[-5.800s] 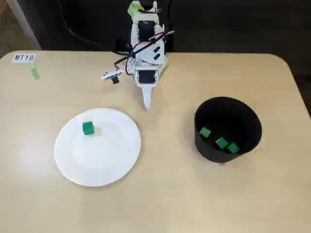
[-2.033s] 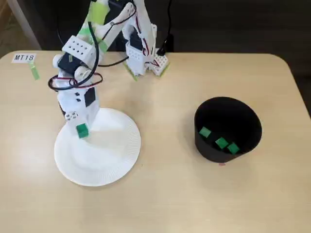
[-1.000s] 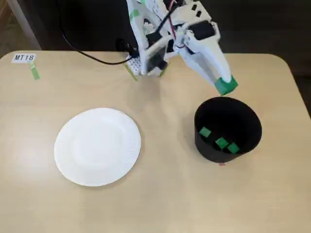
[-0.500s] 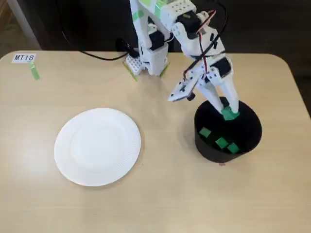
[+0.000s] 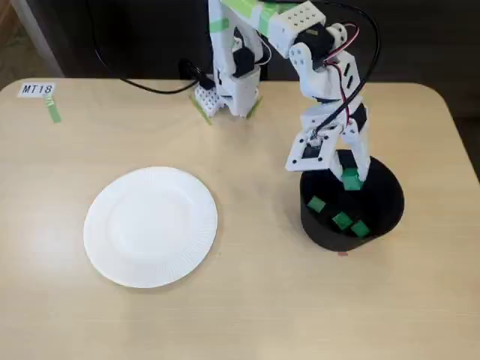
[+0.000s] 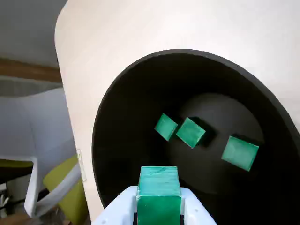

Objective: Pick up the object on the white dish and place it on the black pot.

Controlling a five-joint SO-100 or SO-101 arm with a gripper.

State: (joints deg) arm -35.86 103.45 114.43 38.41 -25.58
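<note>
— Over the black pot [image 5: 352,225], what was your pincer [image 5: 349,177] doing?

— Your pincer hung above the pot's opening, clamped on the green cube [image 5: 350,180]. In the wrist view you saw that cube [image 6: 159,193] squeezed between the two white fingers [image 6: 195,210] at the bottom edge, with the pot's dark inside [image 6: 126,140] spread out beneath it.

— And what lay under it?

— Three other green cubes [image 6: 190,132] sat on the pot's floor. Two of them were just beside each other near the middle, and the third lay apart to the right in that view. From the fixed camera you saw the same three [image 5: 341,220] low inside the pot, below the held one.

— Where was the white dish?

— Your white dish [image 5: 151,226] lay flat on the desk [image 5: 247,300], well apart from the pot, to the left in the fixed view, with bare desk between them. Your arm's base [image 5: 234,82] stood at the desk's far edge, and a small label [image 5: 37,89] sat near the far left corner.
</note>
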